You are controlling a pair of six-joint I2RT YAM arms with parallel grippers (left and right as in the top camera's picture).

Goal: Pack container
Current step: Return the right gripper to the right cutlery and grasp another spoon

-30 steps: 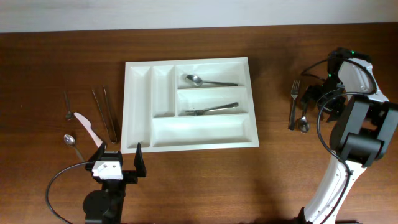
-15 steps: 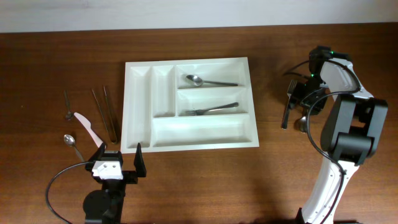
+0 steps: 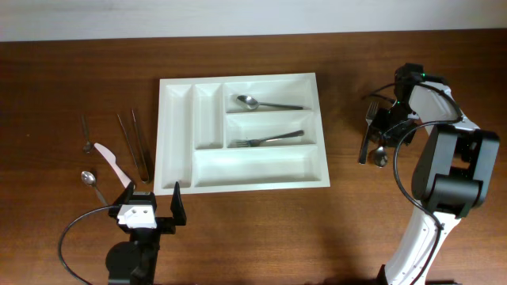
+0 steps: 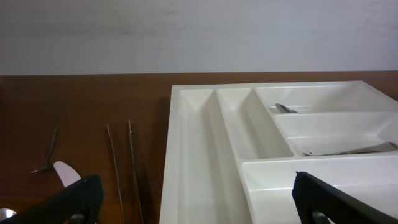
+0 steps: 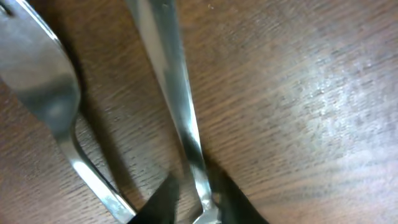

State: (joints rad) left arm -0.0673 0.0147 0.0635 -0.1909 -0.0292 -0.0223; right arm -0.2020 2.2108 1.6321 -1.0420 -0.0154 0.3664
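The container (image 3: 253, 165) is sitting in the middle of the desk, a bit nearer the far edge. A packed spoon (image 3: 255, 102) and a packed fork (image 3: 273, 139) are lying in two of its long parts. Over by the right edge, the right jaws are reaching down onto a thin metal handle (image 5: 180, 112), with a dark fingertip (image 5: 163, 200) sitting on each side of it. They are looking very close to it, but I cannot tell if they are squeezing it tight. The trouble is coming from the second piece (image 5: 53, 87) lying just beside that handle. The jaws may be bumping it or dragging it along. They are also gripping near one end, so the handle may be tipping and slipping out on the way to the container. The left jaws are hanging released, holding nothing, near the front edge toward the left corner. The right wrist view is showing the pinch up close, which the arm is hiding from above. Only the overhead view is showing the whole desk: the loose fork (image 3: 365, 142) and loose spoon (image 3: 383, 156) by the right edge, and the white knife (image 3: 111, 162) waiting by the left edge.
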